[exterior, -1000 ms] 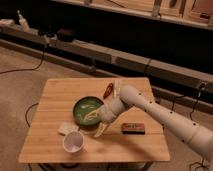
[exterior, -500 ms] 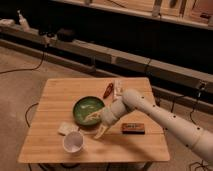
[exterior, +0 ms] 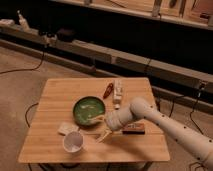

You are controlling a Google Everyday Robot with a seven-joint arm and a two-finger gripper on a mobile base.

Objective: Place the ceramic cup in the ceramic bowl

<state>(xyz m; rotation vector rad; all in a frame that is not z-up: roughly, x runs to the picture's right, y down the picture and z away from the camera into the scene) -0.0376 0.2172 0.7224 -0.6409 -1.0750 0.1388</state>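
Note:
The white ceramic cup (exterior: 73,142) stands upright near the table's front left, with nothing in it that I can see. Just behind it and to the right sits the dark-green ceramic bowl (exterior: 88,110), pale streaks showing inside. My gripper (exterior: 102,128) hovers at the bowl's front right rim, to the right of the cup and apart from it. It is open, its pale fingers (exterior: 106,135) spread with nothing between them. The white arm reaches in from the lower right.
A flat pale pad (exterior: 65,128) lies against the cup's back left. A dark brown bar (exterior: 134,129) lies under the arm. A red packet (exterior: 107,91) and a white object (exterior: 117,93) lie behind the bowl. The wooden table (exterior: 55,95) stands on carpet before shelves.
The arm has shifted slightly toward the table's front edge, bringing the gripper a little lower beside the bowl. Cup, bowl and pad have not moved.

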